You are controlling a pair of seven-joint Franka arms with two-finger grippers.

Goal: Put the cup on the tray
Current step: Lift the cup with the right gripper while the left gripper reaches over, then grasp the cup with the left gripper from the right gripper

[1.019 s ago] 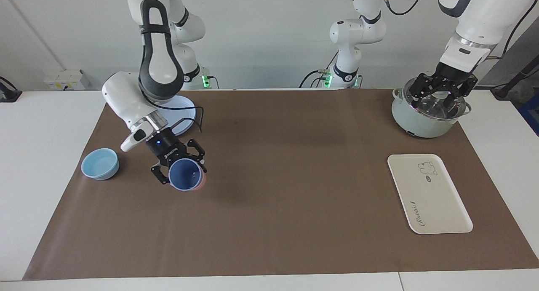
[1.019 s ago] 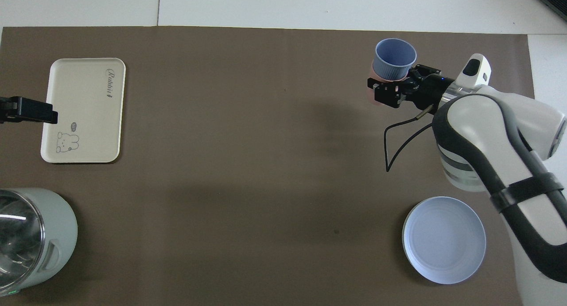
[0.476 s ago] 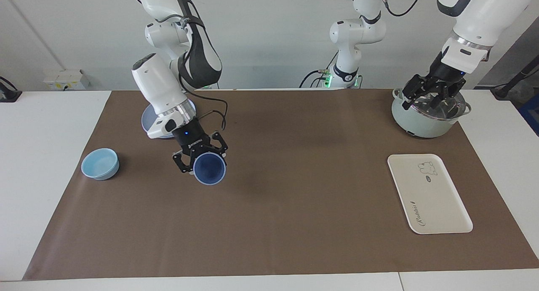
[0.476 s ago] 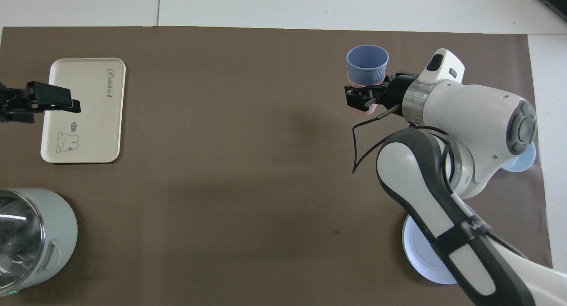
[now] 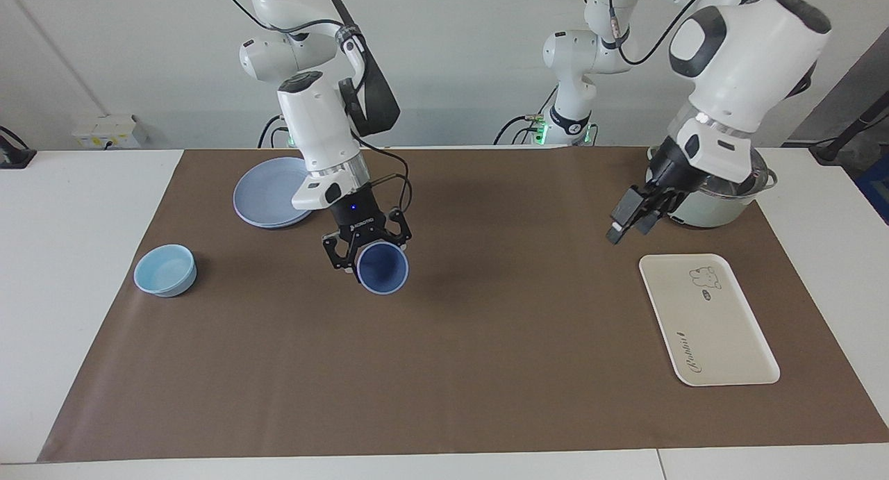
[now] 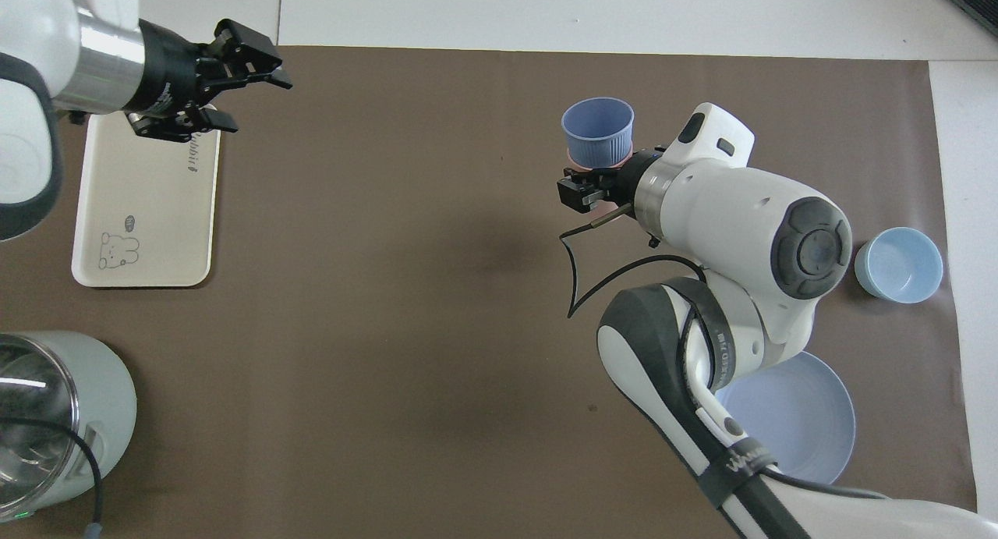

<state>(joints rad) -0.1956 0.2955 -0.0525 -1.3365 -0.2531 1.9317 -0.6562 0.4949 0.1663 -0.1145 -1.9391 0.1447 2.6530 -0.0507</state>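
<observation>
The right hand (image 5: 367, 254) gripped the blue cup (image 5: 382, 268), tilted, in the air over the brown mat (image 5: 486, 369). The left hand (image 5: 628, 219), fingers apart and empty, hung beside the tray (image 5: 722, 341).

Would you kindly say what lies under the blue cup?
A sliver of pink tumbler shows under the cup in the right gripper; its remainder is covered by cup and jaws.
</observation>
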